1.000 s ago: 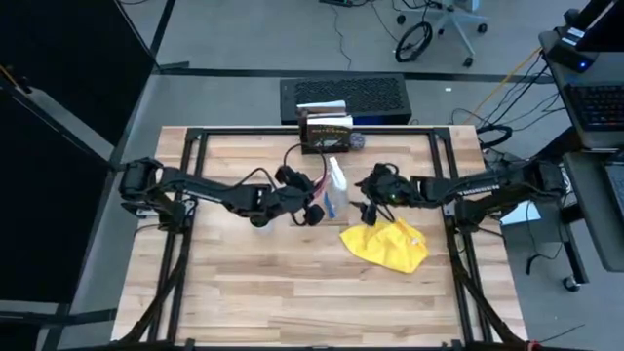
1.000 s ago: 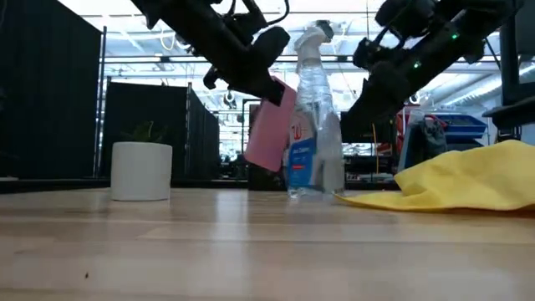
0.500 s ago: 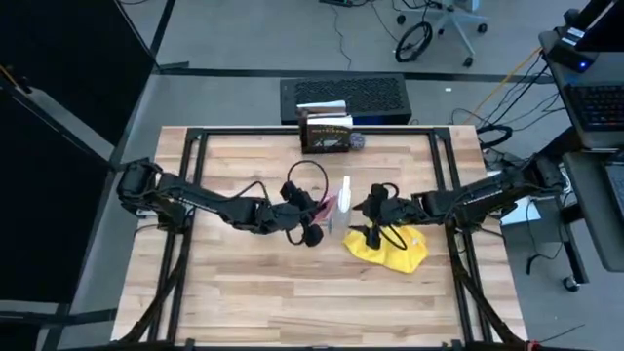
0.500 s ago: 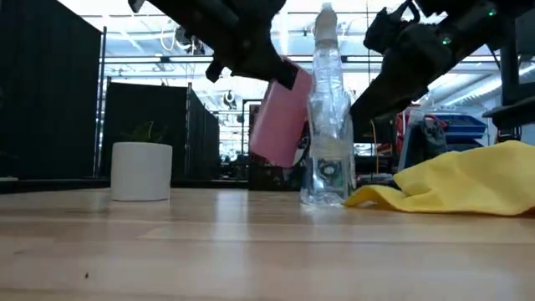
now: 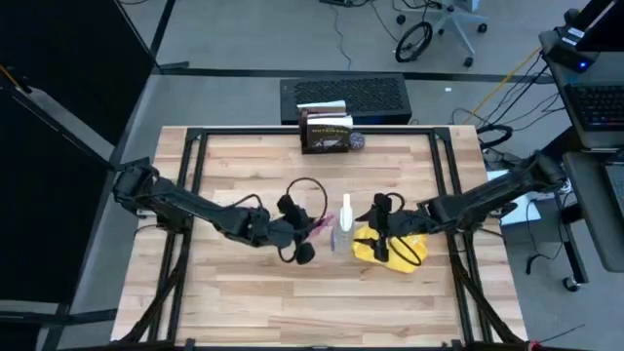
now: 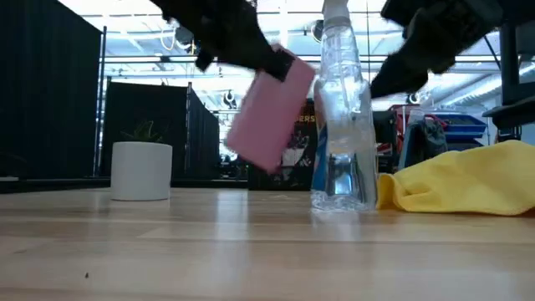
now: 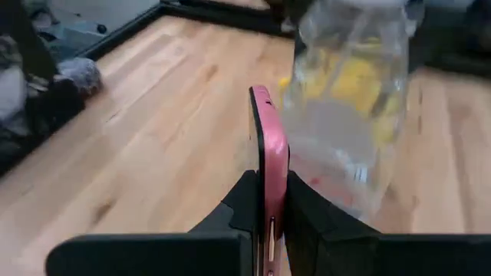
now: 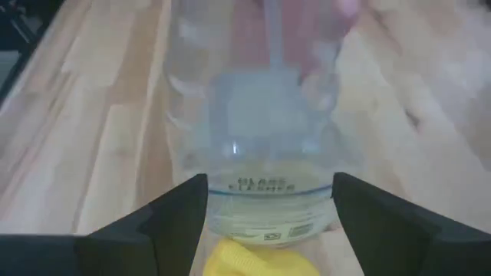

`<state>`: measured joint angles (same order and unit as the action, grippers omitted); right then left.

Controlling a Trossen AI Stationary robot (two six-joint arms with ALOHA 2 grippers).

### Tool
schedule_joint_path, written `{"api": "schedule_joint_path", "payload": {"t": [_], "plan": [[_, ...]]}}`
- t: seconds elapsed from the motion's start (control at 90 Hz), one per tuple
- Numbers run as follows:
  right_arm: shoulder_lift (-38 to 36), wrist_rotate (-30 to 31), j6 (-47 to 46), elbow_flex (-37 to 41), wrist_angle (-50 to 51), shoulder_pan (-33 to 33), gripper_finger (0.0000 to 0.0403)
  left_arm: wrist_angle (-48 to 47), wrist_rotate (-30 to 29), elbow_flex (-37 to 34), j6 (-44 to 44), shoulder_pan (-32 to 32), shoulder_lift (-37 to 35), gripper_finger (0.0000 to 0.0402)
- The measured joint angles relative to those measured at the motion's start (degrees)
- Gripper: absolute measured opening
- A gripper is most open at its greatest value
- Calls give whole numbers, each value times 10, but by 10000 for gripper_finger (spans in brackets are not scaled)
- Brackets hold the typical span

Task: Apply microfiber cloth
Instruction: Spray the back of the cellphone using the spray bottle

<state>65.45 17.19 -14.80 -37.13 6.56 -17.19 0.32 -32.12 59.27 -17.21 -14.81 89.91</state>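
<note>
High view: two arms, one spray bottle (image 5: 344,222), one pink phone (image 5: 323,223) and one microfiber cloth (image 5: 388,248) are counted on the table (image 5: 234,302). The phone is clamped edge-on by the left gripper (image 7: 266,208), just beside the bottle. The cloth lies crumpled right of the bottle, under the right gripper (image 8: 268,205), whose fingers are spread wide beside the bottle, well above its base.

The bright yellow microfiber cloth (image 5: 400,246) lies crumpled in a soft heap on the wooden tabletop.
</note>
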Motion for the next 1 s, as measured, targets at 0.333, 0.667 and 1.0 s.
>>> {"api": "schedule_joint_path", "payload": {"t": [0.333, 0.667, 1.0], "plan": [[-81, 56, 98, -39, -3, 0, 263, -18, -18, 0, 124, 63, -91, 15], [-52, 50, 120, -38, -24, 7, 303, -32, 42, -1, 135, 89, -93, 15], [-34, 11, 151, -38, -104, 22, 359, -31, 47, -1, 136, 109, -93, 15]]}}
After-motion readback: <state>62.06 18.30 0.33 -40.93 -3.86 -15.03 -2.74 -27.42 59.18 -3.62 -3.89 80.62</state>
